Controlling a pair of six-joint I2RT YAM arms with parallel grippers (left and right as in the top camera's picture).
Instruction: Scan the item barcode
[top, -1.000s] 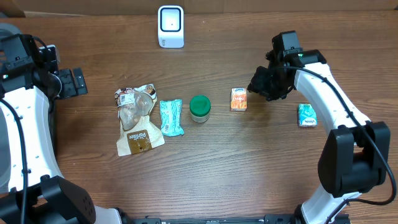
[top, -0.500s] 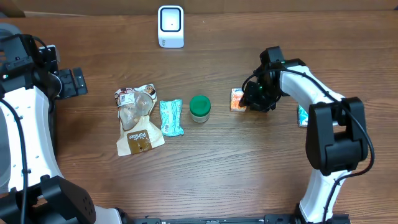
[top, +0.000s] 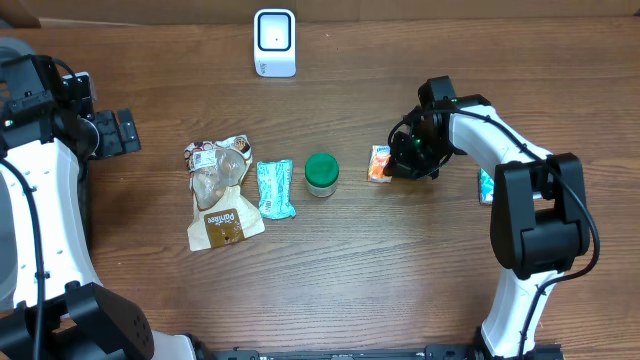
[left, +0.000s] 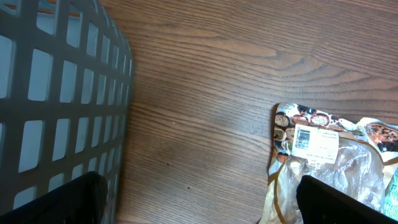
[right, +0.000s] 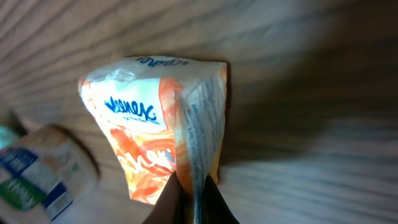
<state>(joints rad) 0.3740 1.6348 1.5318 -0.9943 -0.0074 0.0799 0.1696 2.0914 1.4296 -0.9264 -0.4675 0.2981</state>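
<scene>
Orange tissue packet (top: 379, 163) lay just right of the green-lidded jar (top: 321, 173). Right gripper (top: 398, 165), on the packet's side away from the jar, was pinched on a fold of its wrapper. Left gripper (top: 112, 132), well left of the jar, stood spread wide, holding nothing. Scanner (top: 274, 42) stood well beyond the jar.
</scene>
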